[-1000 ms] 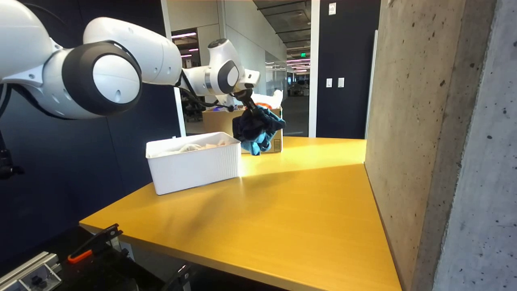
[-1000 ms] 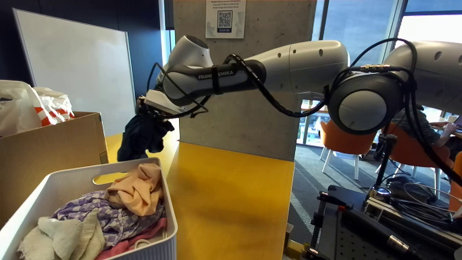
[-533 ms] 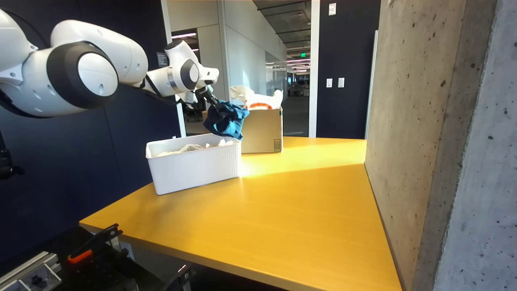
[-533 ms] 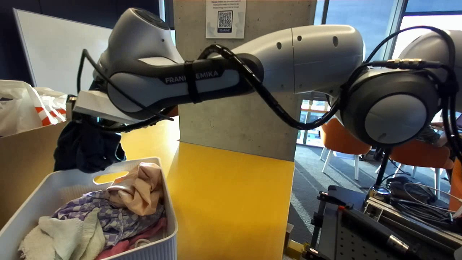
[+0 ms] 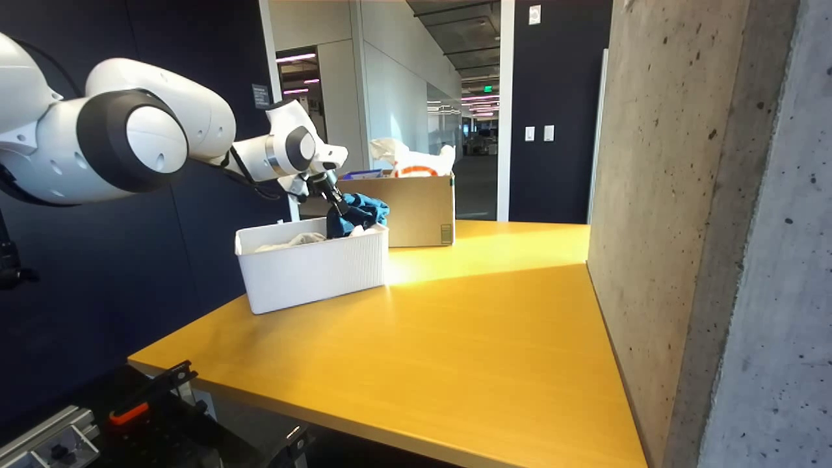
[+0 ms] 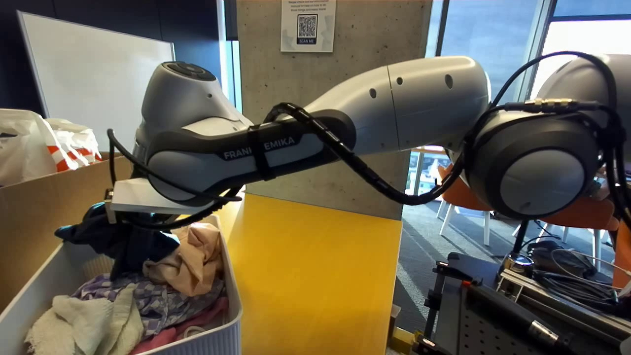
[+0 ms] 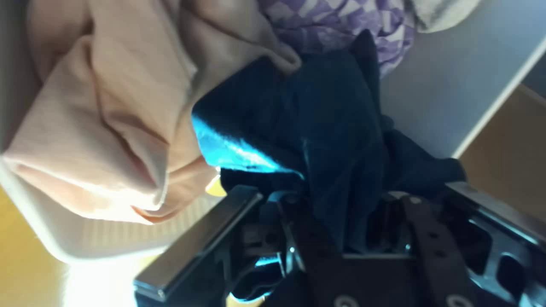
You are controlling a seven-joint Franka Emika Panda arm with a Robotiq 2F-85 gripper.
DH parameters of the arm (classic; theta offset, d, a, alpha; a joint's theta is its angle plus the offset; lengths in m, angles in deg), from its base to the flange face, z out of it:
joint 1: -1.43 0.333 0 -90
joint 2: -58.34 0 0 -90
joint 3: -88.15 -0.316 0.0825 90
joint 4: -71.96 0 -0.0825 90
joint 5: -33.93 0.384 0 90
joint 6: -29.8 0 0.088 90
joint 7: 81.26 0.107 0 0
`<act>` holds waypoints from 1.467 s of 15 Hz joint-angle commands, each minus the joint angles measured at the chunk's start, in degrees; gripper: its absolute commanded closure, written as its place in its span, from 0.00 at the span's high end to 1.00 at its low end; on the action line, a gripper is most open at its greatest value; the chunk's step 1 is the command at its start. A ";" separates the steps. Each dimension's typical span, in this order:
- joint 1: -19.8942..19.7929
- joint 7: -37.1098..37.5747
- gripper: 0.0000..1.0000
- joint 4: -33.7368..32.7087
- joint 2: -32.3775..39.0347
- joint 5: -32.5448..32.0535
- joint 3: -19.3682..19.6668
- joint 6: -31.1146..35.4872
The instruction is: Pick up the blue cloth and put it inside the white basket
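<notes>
while the gripper (image 7: 352, 194) hangs low and tilted: its two fingers (image 7: 200, 238) show in the wrist view, with the blue cloth (image 7: 337, 111) in the gap; whether either finger touches it, i cannot tell.
blue cloth: bunched right under the gripper, lower folds inside the white basket (image 5: 318, 270), over the peach cloth (image 7: 128, 85) and the purple checked cloth (image 6: 157, 305); upper folds stand above the rim, and one end reaches across it toward the cardboard box (image 5: 422, 208).
rest of the basket: a cream cloth (image 6: 79, 315) at the end away from the gripper, a pink cloth (image 6: 170, 337) low beside it.
robot arm (image 5: 175, 91): white with dark joints, in both exterior views, sloping down to the wrist.
yellow table (image 5: 494, 351): under the basket, lit brightly just beside it in an exterior view.
cardboard box: right by the basket, a white bag (image 6: 22, 143) with orange print showing above its edge.
concrete pillar (image 6: 305, 69): upright at the table's side, a printed sign (image 6: 307, 27) on its face.
whiteboard (image 6: 113, 88): before a dark wall (image 6: 192, 29).
orange chair (image 6: 468, 197): off past the table in an exterior view, partly hidden by the arm.
</notes>
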 commanded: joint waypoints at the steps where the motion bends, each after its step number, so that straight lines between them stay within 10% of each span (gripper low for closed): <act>1: -2.61 -2.64 0.05 -1.17 0.73 0.73 -2.28 -4.63; 2: -3.14 -2.96 0.13 -1.22 0.69 0.94 -2.65 -5.86; 3: -3.50 -3.41 0.43 -1.24 0.60 0.93 -2.87 -7.03; 13: -0.63 -6.81 0.99 0.15 -2.05 0.08 -3.61 -11.52; 22: 5.96 5.18 1.00 0.37 -5.33 -0.18 -2.82 -15.63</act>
